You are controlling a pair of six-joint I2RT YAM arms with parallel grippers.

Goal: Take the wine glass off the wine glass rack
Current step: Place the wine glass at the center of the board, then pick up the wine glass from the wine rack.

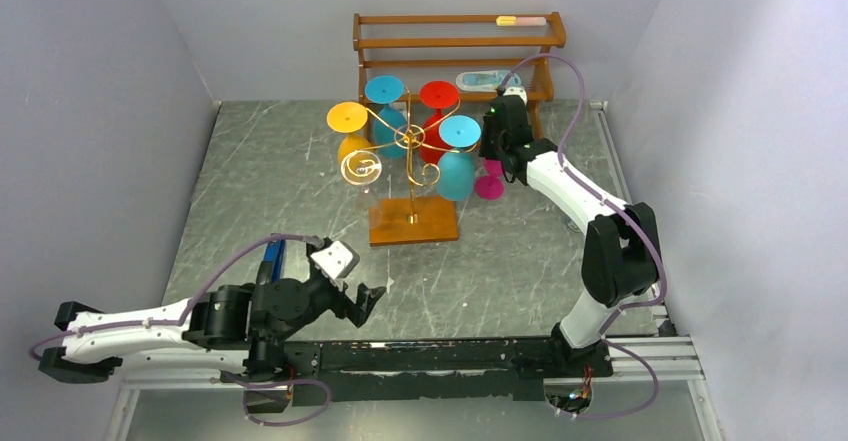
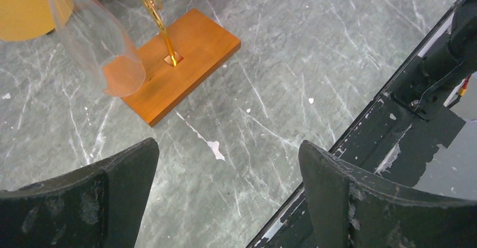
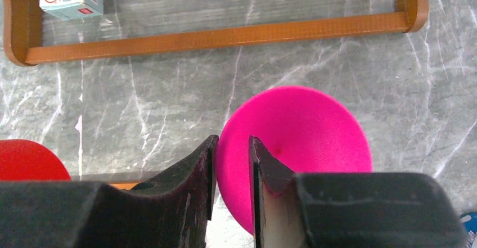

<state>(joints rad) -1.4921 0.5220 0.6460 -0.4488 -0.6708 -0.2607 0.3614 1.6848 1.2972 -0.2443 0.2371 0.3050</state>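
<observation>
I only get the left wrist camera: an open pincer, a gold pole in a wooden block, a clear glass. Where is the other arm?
Observer: The right pincer is over a pink wine glass, just right of the wine glass rack.
Visitor: Is it squeezing that glass?
Observer: Its fingers are nearly together above it. I cannot confirm a grip.
Visitor: What else hangs on the rack?
Observer: Out of your view, a red glass, a rear blue glass and a nearer blue glass hang upside down.
</observation>
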